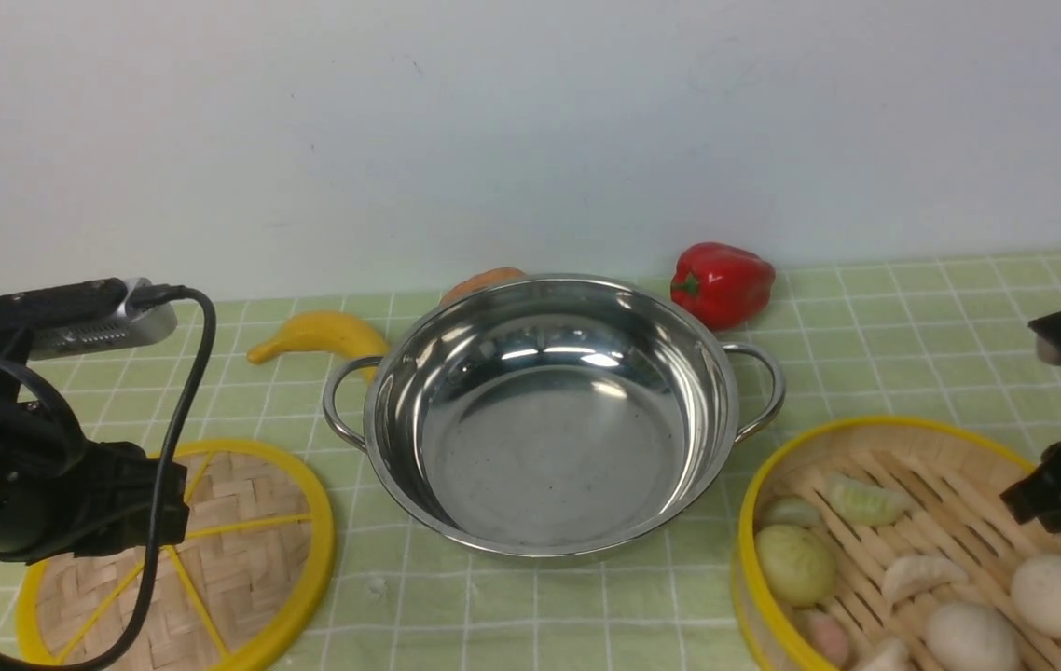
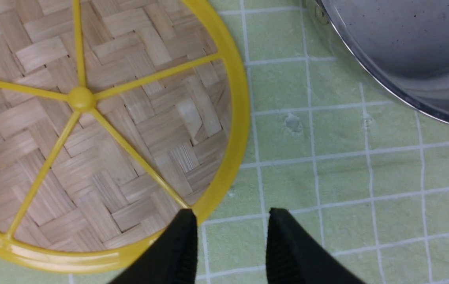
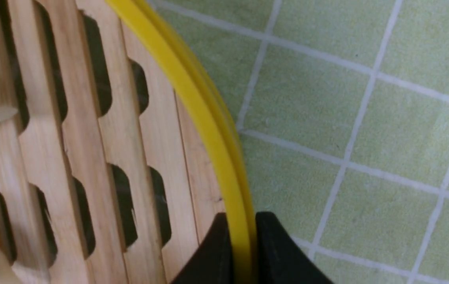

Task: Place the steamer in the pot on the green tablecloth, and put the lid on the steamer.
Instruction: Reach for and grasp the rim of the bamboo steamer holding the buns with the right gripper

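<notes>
Steamer (image 1: 903, 422) lower right, right gripper (image 3: 240, 225) clamped on its yellow rim.
Lift level, food (image 1: 796, 564) loose inside; centre over pot (image 1: 549, 419) mid-frame; left gripper (image 2: 230, 221) part-open, empty, beside lid (image 1: 241, 503) lower left.

An orange thing (image 1: 484, 280) peeks out behind the pot (image 1: 549, 438); I cannot tell what it is. The steamer (image 1: 922, 436) is cut off at the bottom. The left arm (image 1: 27, 485) covers part of the lid (image 1: 241, 550).

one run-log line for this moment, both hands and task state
stage: grasp steamer | right hand: shut on steamer rim | left hand: open at lid edge | pot: empty | lid: flat on tablecloth
</notes>
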